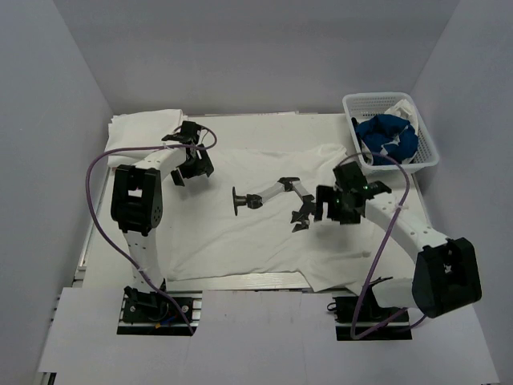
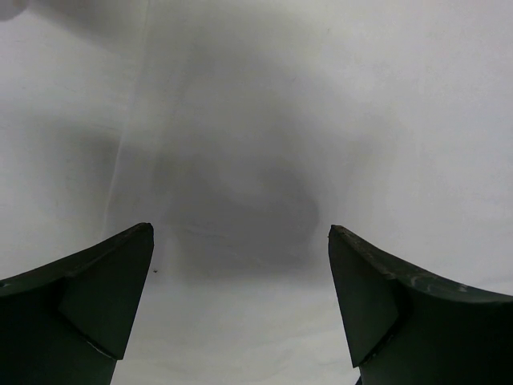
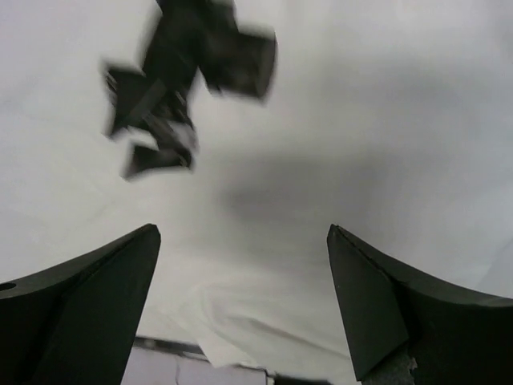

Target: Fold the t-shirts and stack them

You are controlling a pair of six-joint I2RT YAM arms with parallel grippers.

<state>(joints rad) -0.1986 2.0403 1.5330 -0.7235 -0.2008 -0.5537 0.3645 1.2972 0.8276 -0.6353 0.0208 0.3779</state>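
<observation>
White t-shirt [image 1: 240, 241]: we record it spread flat across the tabletop [image 1: 256, 128]. White basket [image 1: 426, 154], far right corner. Blue t-shirt [image 1: 385, 136], bundled inside that basket. Left gripper [image 2: 240, 233] and right gripper [image 3: 240, 233]: we note both released, empty, poised over white cloth.

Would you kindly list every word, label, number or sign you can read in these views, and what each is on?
No text can be read in any view.
The blue t-shirt in the basket has pale print patches, too small to make out.
The spread white t-shirt shows no lettering.
</observation>
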